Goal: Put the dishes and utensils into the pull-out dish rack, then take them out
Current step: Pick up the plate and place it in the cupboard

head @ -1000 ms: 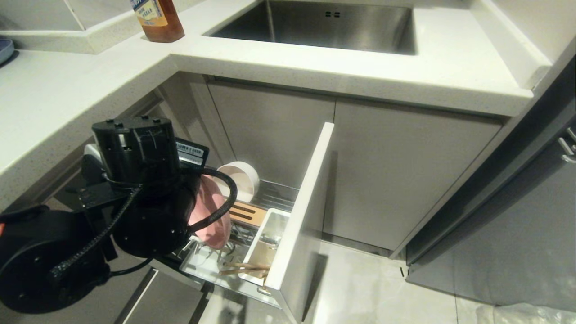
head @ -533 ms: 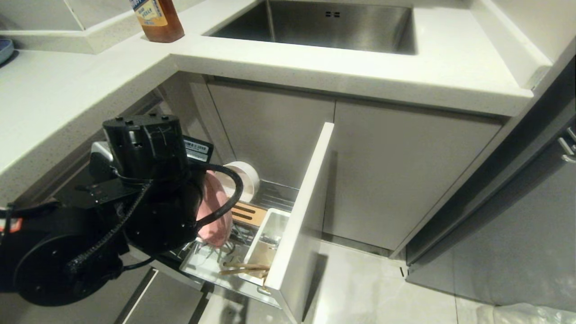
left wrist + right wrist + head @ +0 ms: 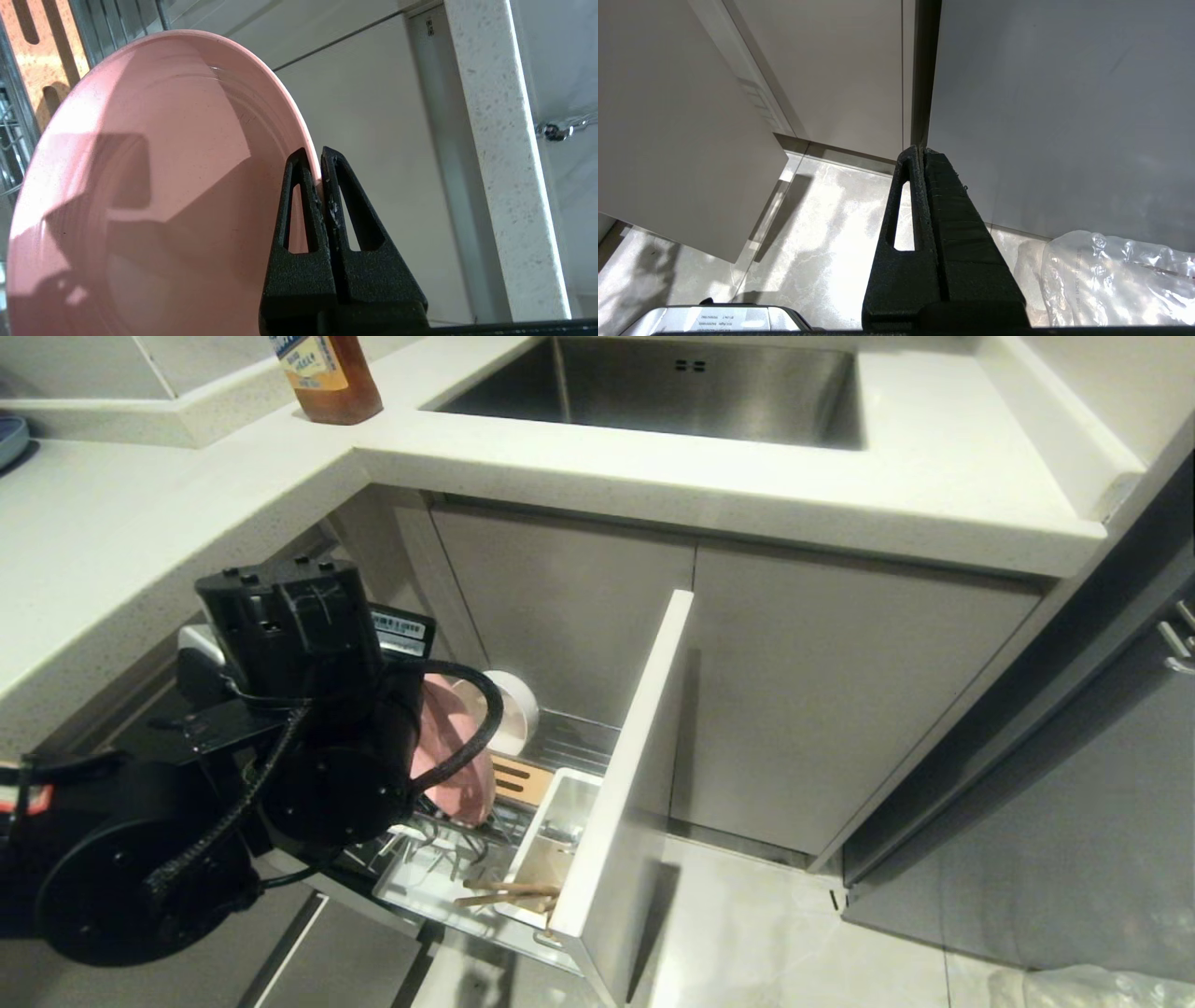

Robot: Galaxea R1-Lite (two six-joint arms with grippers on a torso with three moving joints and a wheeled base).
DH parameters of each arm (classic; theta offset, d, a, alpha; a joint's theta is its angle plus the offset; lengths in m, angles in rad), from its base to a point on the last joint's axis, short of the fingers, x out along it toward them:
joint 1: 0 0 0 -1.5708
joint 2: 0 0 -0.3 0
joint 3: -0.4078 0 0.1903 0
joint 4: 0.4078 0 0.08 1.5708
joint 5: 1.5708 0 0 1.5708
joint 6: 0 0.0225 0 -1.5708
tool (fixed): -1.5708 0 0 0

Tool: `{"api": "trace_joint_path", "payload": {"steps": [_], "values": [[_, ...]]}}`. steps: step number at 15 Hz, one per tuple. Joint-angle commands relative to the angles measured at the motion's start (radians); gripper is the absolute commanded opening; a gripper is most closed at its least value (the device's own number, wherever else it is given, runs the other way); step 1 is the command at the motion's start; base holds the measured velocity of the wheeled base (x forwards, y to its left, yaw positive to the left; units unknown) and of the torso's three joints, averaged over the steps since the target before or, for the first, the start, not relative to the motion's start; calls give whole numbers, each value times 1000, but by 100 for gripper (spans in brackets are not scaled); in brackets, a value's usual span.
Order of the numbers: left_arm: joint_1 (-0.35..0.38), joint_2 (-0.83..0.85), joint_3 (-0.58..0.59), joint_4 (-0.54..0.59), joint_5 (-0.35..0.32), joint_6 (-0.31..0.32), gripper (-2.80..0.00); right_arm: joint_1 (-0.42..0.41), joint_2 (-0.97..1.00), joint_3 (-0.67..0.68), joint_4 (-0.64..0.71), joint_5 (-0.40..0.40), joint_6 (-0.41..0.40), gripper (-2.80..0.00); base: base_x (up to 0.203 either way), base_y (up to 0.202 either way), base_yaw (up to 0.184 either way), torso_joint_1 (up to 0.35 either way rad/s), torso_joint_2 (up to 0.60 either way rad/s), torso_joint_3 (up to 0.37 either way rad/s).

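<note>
Fingers point(image 3: 306, 200) of the left gripper point(image 3: 320, 186) are pressed together on the rim of the pink plate point(image 3: 154, 186), pinching it at the edge only. In the head view this plate point(image 3: 457, 765) stands on its edge, tilted, over the wire prongs of the pull-out dish rack point(image 3: 439, 859), with the black left arm covering its left part; I cannot tell if its bottom rim touches the prongs or hangs just above them.

What could go wrong, as I judge it: the grip is narrow and sits on a smooth rim, so the plate may rotate in the pinch or slip out. If the bottom rim catches a prong during lifting, the plate could be pulled from the fingers and fall on the drip tray. It may also hit the cream-white bowl point(image 3: 513, 709), which stands on its side just behind it.

Going to the right, a slotted wooden strip point(image 3: 518, 782) lies in the rack, then the white utensil caddy point(image 3: 560, 821), which holds the wooden chopsticks point(image 3: 504, 893); the fork I cannot make out. The right gripper point(image 3: 920, 161) is parked well above the floor, fingers closed on nothing.
</note>
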Motion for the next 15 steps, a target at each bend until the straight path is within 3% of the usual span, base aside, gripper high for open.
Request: {"api": "trace_joint_path", "payload": {"steps": [1, 15], "values": [[2, 15, 1, -9, 7, -7, -280, 0, 0, 0, 0, 0, 0, -280, 0, 0, 0, 0, 0, 0], [18, 120, 17, -2, 45, -6, -280, 0, 0, 0, 0, 0, 0, -280, 0, 0, 0, 0, 0, 0]]}}
